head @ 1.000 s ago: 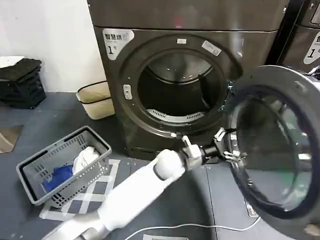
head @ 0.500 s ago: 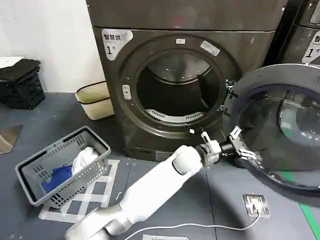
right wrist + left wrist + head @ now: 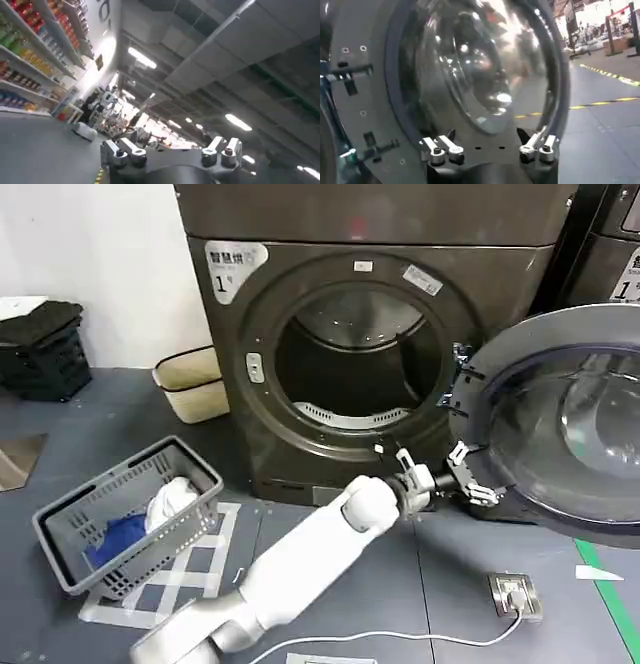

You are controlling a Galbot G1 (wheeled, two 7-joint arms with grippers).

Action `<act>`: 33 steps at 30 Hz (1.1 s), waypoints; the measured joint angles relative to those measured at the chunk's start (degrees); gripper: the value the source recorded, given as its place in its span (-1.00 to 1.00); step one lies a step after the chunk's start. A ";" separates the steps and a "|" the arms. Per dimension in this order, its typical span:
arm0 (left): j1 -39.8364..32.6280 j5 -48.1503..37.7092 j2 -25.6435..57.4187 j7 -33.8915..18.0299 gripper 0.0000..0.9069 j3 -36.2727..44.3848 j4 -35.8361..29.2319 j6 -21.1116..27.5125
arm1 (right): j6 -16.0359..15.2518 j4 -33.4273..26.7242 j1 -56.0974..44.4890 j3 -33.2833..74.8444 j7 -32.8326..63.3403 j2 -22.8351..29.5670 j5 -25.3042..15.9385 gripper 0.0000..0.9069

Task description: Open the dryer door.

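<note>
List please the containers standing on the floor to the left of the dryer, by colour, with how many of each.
Grey plastic basket, holding white and blue cloth: 1
Beige bin against the dryer's side: 1
Black crate by the wall: 1
Total: 3

The dryer door is swung open to the right, with the left gripper at its lower edge.

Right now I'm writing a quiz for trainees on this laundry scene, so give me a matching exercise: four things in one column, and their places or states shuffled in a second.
Things:
1. dryer door
2. left tool
3. grey laundry basket
4. beige bin

Places or states:
A. on the floor, holding white and blue cloth
B. swung wide open
C. against the wall beside the dryer
D. open, at the door's lower edge

Pairs: 1-B, 2-D, 3-A, 4-C
</note>
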 joint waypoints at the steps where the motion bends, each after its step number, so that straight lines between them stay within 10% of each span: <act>1: 0.29 -0.64 0.00 -0.02 1.00 0.20 -0.96 0.89 | -0.16 0.03 -0.03 -0.07 -0.23 -0.13 0.44 1.00; 9: 4.94 -6.70 1.31 -3.13 1.00 1.23 -15.49 7.71 | 0.91 -0.03 -0.22 -0.80 -2.18 -1.50 5.59 1.00; 20: 11.45 -14.14 24.17 -12.21 1.00 -1.37 -34.67 19.07 | 1.58 0.24 0.90 -3.31 -4.12 -2.72 6.79 1.00; 33: 26.03 -34.12 43.50 -28.68 1.00 -19.88 -50.25 32.03 | 1.75 0.08 0.31 -5.21 -6.23 -3.92 10.90 1.00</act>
